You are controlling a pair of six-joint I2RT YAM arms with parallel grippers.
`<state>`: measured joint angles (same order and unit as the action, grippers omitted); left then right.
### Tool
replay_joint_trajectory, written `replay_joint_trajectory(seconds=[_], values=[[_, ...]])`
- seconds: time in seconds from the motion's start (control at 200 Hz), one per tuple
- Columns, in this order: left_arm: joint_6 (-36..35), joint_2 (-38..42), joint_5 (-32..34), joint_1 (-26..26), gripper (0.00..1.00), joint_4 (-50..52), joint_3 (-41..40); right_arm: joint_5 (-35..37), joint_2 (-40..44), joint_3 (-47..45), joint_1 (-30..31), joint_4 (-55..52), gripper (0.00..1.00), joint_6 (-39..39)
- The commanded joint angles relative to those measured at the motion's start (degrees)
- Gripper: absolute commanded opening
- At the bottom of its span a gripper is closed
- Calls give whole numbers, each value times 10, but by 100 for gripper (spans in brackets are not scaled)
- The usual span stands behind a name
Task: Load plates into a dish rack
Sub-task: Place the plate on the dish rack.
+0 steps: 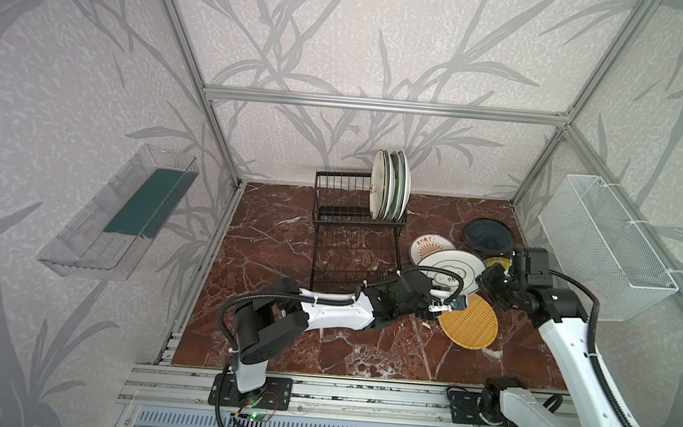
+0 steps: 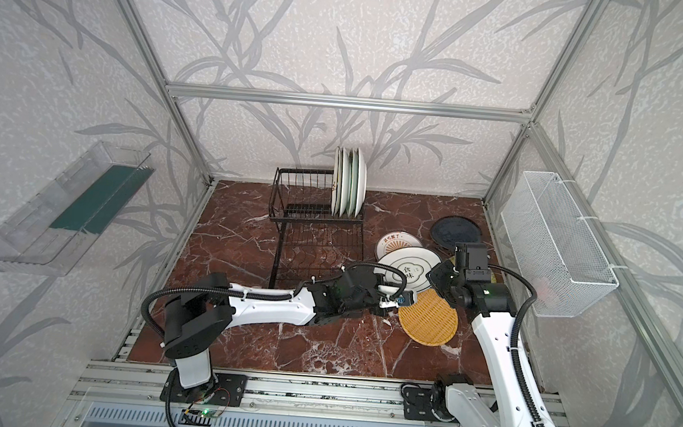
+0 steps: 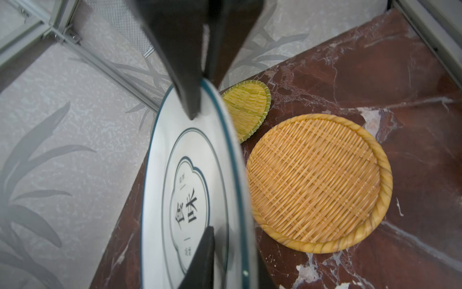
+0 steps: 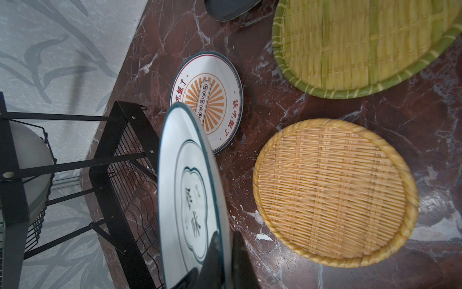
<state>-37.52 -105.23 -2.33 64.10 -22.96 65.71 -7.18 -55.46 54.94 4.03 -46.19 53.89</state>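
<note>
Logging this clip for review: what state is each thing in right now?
teal-rimmed plate: lifted, tilted, gripped at rim.
left pincer: closing on teal-rimmed plate.
right pincer: shut on teal-rimmed plate.
sunburst plate: flat on table.
dark plate: flat on table.
yellow disc: flat on table.
green-rimmed disc: flat on table.
racked plates: upright in rack's upper basket.

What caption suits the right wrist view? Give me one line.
Jaws of the right gripper clamp the rim of a teal-rimmed white plate, dish rack alongside.
</note>
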Motion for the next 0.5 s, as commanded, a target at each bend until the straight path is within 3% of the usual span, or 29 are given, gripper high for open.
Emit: replay_joint_trajectory(seconds=[0.0,0.075,0.215,0.295,0.455,0.495], values=[[22,4,26,3,3,-15,21,-7,6,21,8,23,0,5],[24,17,37,7,0,-18,16,-6,6,26,10,36,2,0],[35,53,50,14,0,-27,-4,11,0,41,10,63,59,-39],[52,78,47,17,0,-24,-18,36,-10,43,6,101,80,-69],[126,144,31,23,0,40,-29,33,-41,47,-5,178,99,-103],[156,166,23,23,0,58,-34,19,-44,42,-5,205,99,-110]])
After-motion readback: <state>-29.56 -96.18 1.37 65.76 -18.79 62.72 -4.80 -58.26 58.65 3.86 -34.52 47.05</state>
